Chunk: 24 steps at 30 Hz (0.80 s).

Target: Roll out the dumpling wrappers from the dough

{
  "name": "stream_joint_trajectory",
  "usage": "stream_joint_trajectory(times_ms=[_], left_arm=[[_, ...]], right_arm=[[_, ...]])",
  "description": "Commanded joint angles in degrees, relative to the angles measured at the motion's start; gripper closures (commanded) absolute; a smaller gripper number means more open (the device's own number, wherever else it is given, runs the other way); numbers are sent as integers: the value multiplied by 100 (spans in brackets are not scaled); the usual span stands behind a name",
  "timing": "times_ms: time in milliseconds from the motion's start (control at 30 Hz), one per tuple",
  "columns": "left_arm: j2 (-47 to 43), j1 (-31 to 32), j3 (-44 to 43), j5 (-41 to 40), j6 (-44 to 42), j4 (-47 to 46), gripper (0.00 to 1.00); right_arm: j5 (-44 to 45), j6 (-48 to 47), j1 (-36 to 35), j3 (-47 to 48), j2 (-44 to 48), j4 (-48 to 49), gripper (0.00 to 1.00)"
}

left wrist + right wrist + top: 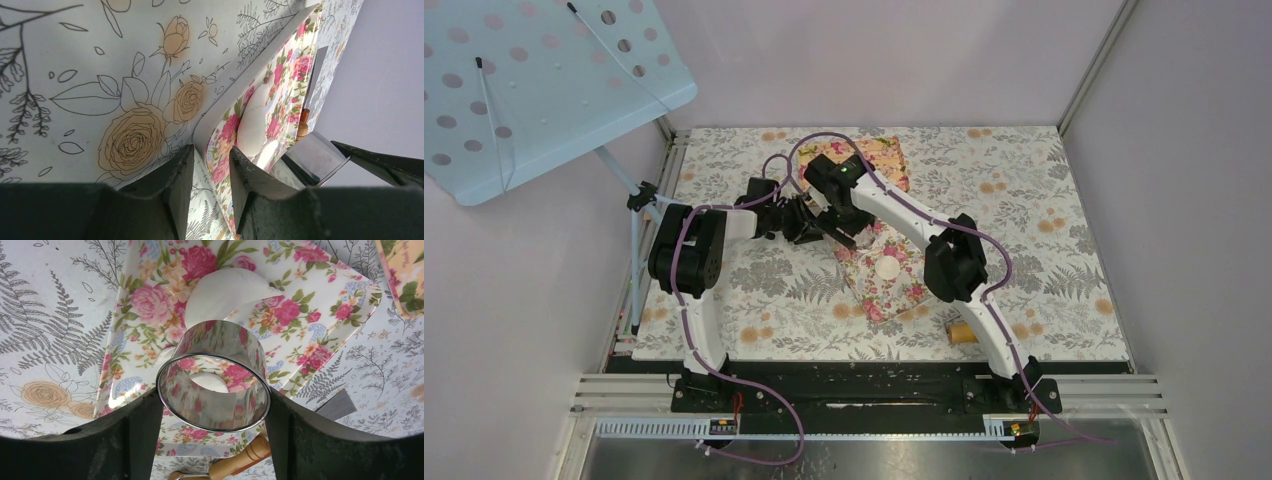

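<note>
A floral tray (899, 295) lies mid-table with flattened white dough (889, 268) on it. My left gripper (816, 228) is at the tray's far-left corner, and in the left wrist view its fingers (210, 152) are part open around the tray's rim (225, 107), with the dough (252, 122) just beyond. My right gripper (212, 400) is shut on a shiny metal ring (215, 340) held just above the tray (145, 300). White dough (225, 292) lies past the ring, and more shows through it. I cannot make out separate dumpling wrappers.
A wooden roller (964, 333) lies near the front right by the right arm, its handle (235, 465) below the tray's edge. A second floral board (882, 160) sits at the back. A light-blue perforated panel (544, 80) on a stand overhangs the left corner.
</note>
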<state>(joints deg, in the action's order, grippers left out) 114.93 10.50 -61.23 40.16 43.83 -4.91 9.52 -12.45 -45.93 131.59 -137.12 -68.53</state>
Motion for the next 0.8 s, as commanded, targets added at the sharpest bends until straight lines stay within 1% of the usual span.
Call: stream_joint_trajectory(times_ms=[0,100,200,367,533,767], left_arm=[[90,-18,124,-48,-50,-45,67],[90,-16,116,-50,-46,-46,67],[95,-22,112,-50,-42,-46,67],[99,-21,117,-64,-42,-45,67],[128,-21,111,-79,-42,-47,67],[133,-25,103,-84,-50,-31,67]], right_arm=[[257,-176,90,-78,381,-21,99],[212,-298,116,-599,653,-30,100],[-57,-282,105,-1194,900,-34,100],[-90,-295,104,-1859,1167,53,100],[-344,-188,109,-1987,1169,66,100],[-584,-52,89,-1601,851,-117,100]])
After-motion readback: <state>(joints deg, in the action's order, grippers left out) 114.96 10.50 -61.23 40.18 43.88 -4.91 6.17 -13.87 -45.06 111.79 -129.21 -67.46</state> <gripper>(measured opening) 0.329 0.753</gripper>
